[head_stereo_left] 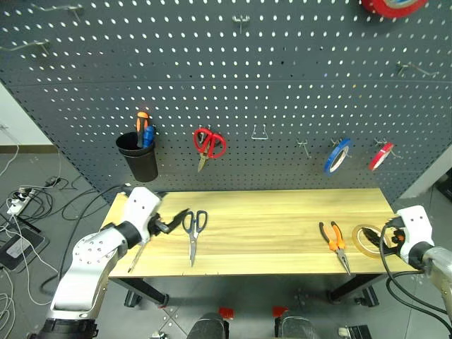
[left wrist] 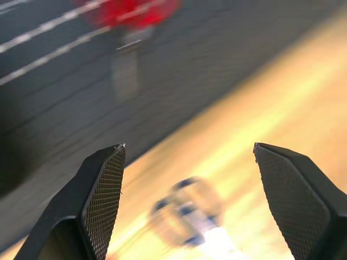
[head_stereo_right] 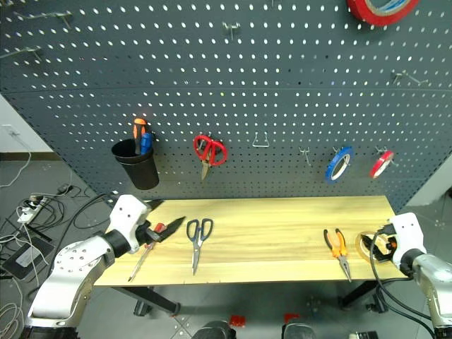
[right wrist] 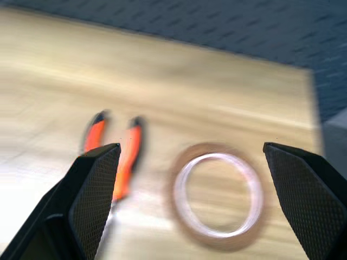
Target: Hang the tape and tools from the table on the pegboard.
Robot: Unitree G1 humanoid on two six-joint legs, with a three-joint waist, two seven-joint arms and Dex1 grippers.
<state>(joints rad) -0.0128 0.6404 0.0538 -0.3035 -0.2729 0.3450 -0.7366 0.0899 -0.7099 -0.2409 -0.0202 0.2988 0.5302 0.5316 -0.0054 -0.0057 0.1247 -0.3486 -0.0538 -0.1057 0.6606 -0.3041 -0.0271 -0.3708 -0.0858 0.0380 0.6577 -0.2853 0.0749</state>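
Light yellow wood-grain tabletop; dark grey pegboard dotted with pale holes. Pliers orange and black, scissors black-handled steel, tape yellowish-tan, screwdriver red-handled.

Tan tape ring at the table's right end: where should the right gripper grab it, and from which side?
Judging by the pose, grip the tape across its whole width, one finger outside each edge. It lies flat on the table, so come from above. The open right gripper already faces it; the pliers lie apart, alongside.
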